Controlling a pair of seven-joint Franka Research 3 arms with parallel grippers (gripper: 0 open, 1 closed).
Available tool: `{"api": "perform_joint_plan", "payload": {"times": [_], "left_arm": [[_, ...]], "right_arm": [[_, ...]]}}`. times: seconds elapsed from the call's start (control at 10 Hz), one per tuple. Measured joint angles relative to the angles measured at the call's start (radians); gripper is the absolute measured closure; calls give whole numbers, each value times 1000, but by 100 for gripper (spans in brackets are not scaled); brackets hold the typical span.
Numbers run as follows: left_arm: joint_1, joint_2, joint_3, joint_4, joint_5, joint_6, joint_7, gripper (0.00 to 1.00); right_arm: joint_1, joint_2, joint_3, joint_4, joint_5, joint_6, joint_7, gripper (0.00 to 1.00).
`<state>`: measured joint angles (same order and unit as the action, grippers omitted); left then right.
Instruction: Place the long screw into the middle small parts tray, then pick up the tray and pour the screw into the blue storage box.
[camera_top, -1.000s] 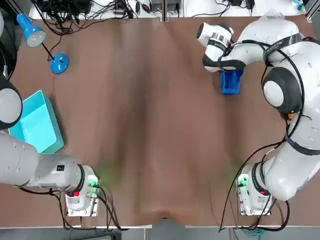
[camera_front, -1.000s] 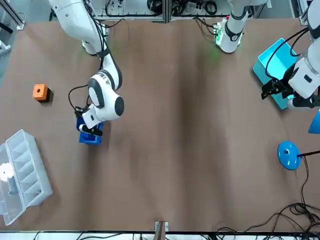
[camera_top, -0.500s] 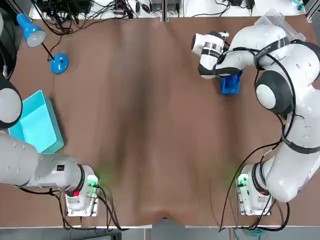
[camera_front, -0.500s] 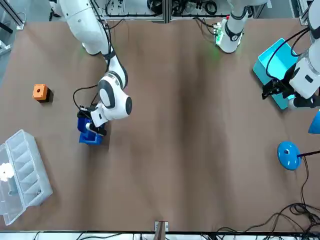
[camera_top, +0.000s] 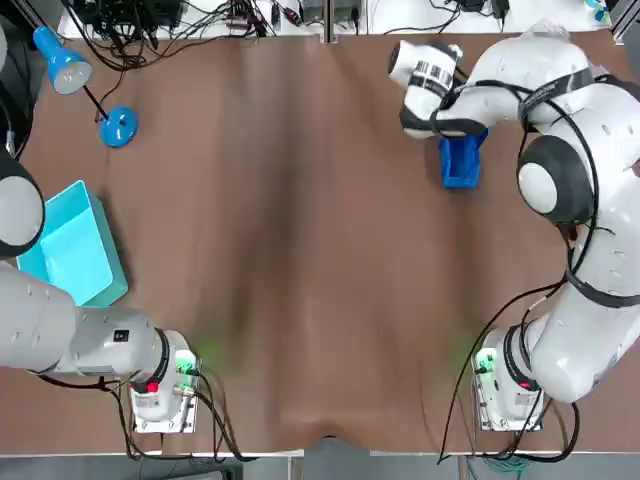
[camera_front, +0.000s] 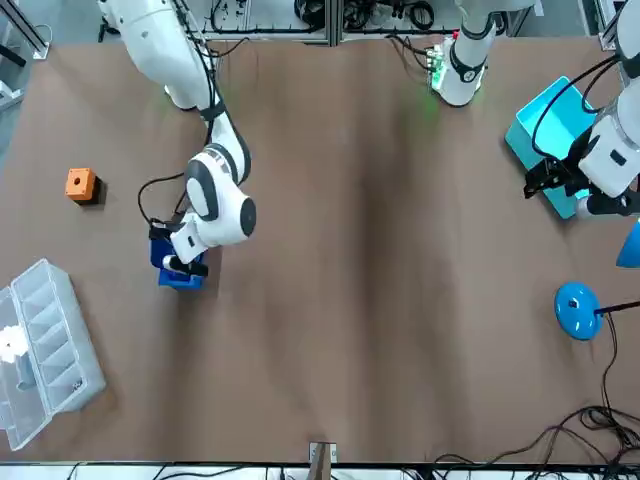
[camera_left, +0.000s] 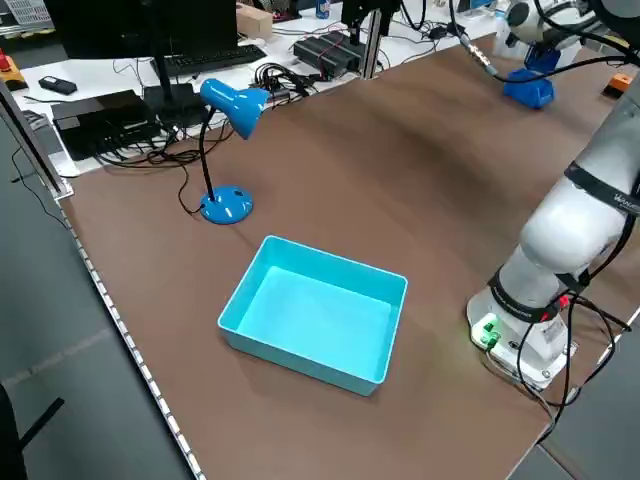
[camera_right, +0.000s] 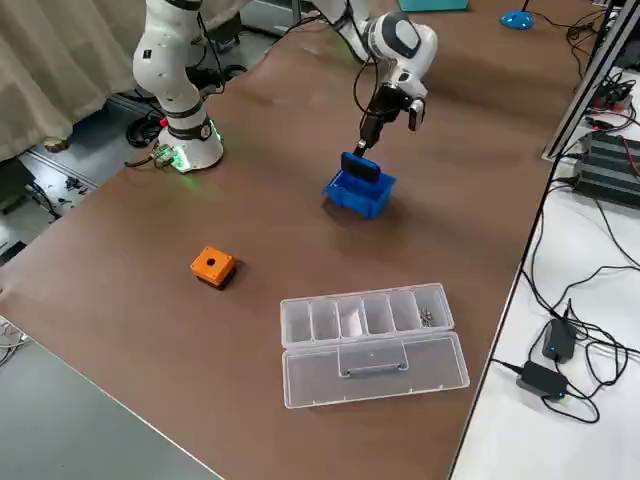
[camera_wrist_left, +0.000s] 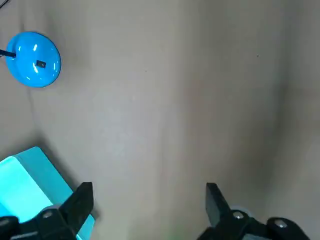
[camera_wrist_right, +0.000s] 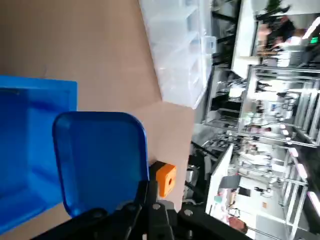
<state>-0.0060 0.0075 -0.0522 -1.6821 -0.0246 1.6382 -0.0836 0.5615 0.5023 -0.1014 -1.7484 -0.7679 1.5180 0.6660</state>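
Right jaws clamped on small tray (camera_right: 360, 166), upright over blue storage box (camera_right: 364, 198) | left jaws wide, beside teal bin (camera_top: 72, 250).

Blue desk lamp (camera_top: 118, 127) + orange cube (camera_front: 80, 184) (opp. sides)

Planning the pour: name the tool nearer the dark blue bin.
Right. The right tool is over the bin, gripping a small tray; the left tool is far off, beside the teal box.

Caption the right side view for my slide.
Right arm, jaws holding a small tray on edge over the blue box; orange block, clear case nearby.
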Motion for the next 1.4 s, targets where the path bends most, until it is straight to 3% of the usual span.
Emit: {"api": "perform_joint_plan", "payload": {"times": [0.4, 0.6, 1.0, 1.2, 1.4], "left_arm": [[0, 0, 0, 0, 0, 0, 0, 1], [1, 0, 0, 0, 0, 0, 0, 1], [1, 1, 0, 6, 0, 3, 0, 1], [3, 20, 2, 52, 0, 7, -50, 1], [7, 47, 7, 100, 0, 6, -70, 1]], "right_arm": [[-21, -63, 3, 146, 260, 5, -193, 99], [-19, -81, 7, 189, 406, 70, -221, 99], [-24, -82, 5, 209, 731, 221, -250, 99], [-23, -75, 7, 219, 869, 286, -258, 99], [-5, -20, 11, 217, 983, 376, -248, 99]]}}
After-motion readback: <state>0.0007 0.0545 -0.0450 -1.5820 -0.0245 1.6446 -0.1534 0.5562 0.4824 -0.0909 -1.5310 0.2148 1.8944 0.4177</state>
